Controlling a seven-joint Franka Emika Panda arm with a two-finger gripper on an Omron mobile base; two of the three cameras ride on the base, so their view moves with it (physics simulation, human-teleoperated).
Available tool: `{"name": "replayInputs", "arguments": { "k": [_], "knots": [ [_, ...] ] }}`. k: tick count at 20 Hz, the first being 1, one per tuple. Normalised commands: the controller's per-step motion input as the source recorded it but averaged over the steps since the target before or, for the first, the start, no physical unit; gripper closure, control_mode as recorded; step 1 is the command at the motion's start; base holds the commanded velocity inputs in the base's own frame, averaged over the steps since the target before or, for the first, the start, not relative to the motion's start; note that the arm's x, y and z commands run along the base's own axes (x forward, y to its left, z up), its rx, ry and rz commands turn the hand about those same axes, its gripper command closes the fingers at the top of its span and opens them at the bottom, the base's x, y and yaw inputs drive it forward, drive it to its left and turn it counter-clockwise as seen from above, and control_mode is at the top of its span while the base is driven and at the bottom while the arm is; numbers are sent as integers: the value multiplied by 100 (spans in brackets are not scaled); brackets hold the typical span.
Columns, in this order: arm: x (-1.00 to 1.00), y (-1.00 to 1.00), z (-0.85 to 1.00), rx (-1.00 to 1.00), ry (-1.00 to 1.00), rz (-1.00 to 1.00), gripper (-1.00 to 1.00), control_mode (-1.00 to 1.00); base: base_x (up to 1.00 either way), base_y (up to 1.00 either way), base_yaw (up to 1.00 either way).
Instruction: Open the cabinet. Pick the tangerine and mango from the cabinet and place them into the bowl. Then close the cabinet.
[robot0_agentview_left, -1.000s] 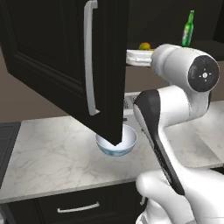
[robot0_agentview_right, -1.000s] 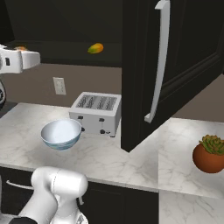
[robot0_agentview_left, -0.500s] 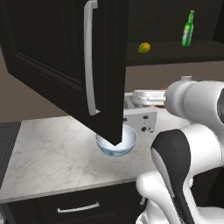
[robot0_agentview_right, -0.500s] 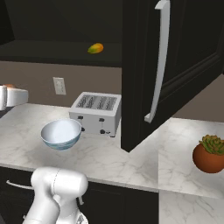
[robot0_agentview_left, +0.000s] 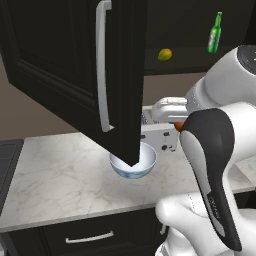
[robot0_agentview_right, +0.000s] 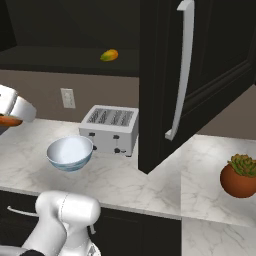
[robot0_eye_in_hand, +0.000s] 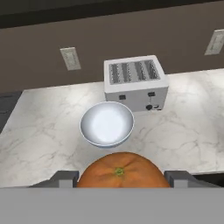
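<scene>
Lowered from the cabinet (robot0_agentview_left: 75, 65) shelf, the jaws now hold the tangerine (robot0_eye_in_hand: 123, 170) clamped between them; the bowl (robot0_eye_in_hand: 107, 124) sits just ahead and below. Advance until centred over it, then release.

Brown wall (robot0_eye_in_hand: 131, 35) — white marble counter (robot0_eye_in_hand: 43, 131)

A round orange tangerine (robot0_eye_in_hand: 123, 170), a glossy pale blue-white bowl (robot0_eye_in_hand: 107, 124), a silver toaster (robot0_eye_in_hand: 135, 82), a yellow-green, orange-blushed mango (robot0_agentview_right: 109, 55) and grey-veined white marble counter (robot0_eye_in_hand: 48, 131) were seen.
</scene>
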Motion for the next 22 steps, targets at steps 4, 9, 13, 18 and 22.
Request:
{"name": "replayInputs", "arguments": {
  "k": [4, 9, 13, 18, 22],
  "knots": [
    [0, 0, -4, 0, 0, 0, 100, -100, 0, 0, 0],
    [0, 0, -47, 0, 0, 0, 100, -100, 0, 0, 0],
    [0, 1, -71, 0, 0, 0, 100, -100, 0, 0, 0],
    [15, 1, -64, 0, 0, 0, 100, -100, 0, 0, 0],
    [59, 1, -52, 0, 0, 0, 100, -100, 0, 0, 0]
  ]
}}
